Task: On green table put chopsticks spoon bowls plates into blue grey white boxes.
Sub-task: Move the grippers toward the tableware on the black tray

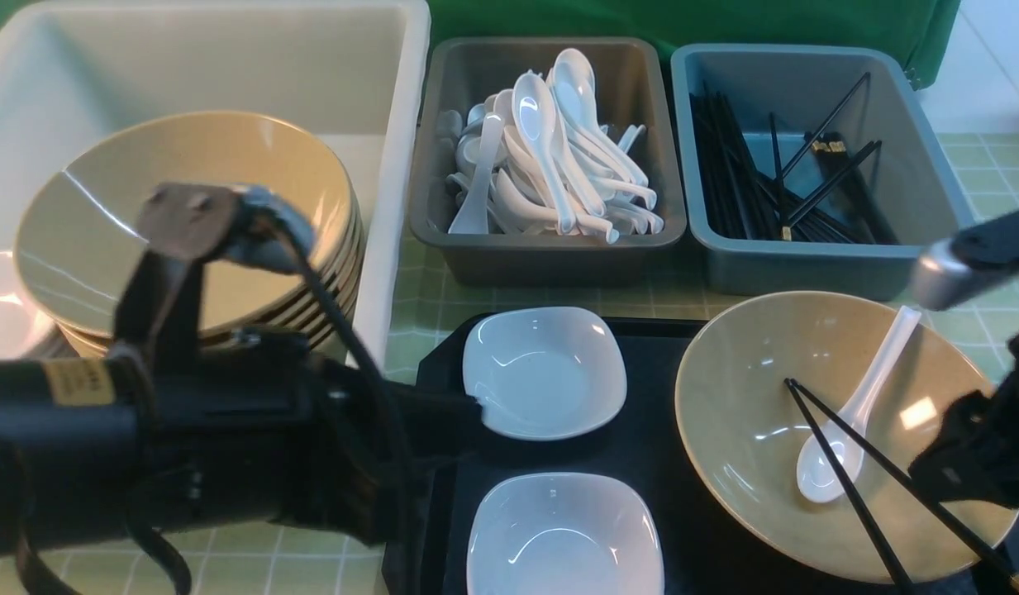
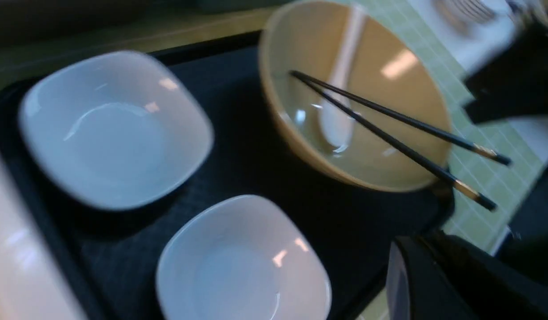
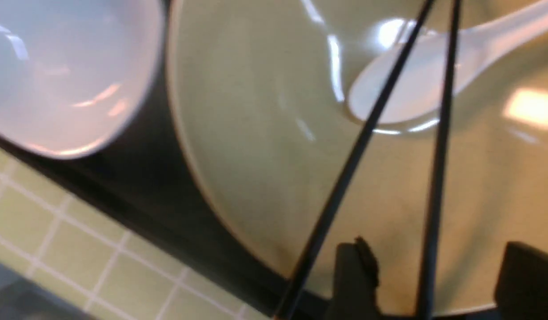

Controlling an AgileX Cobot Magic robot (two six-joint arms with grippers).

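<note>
On the black tray [image 1: 683, 512] a tan bowl [image 1: 749, 430] [image 2: 389, 89] [image 3: 256, 155] holds a white spoon [image 1: 856, 413] [image 3: 416, 93] and two black chopsticks [image 1: 840, 471] [image 2: 389, 113] [image 3: 347, 173]. Two white plates [image 1: 542, 372] [image 1: 563, 537] lie left of it. My right gripper [image 1: 947, 471] [image 3: 438, 284] hangs open over the bowl's near right rim, one chopstick running between its fingers [image 3: 354, 275] untouched. My left gripper [image 1: 476, 409] [image 2: 416, 275] is shut and empty at the tray's left edge, beside the far plate [image 2: 114, 129].
The white box [image 1: 410, 124] at back left holds a stack of tan bowls [image 1: 187, 207]. The dark grey box [image 1: 542, 256] is full of spoons and the blue-grey box [image 1: 807, 268] holds chopsticks. Green table [image 1: 410, 322] shows between boxes and tray.
</note>
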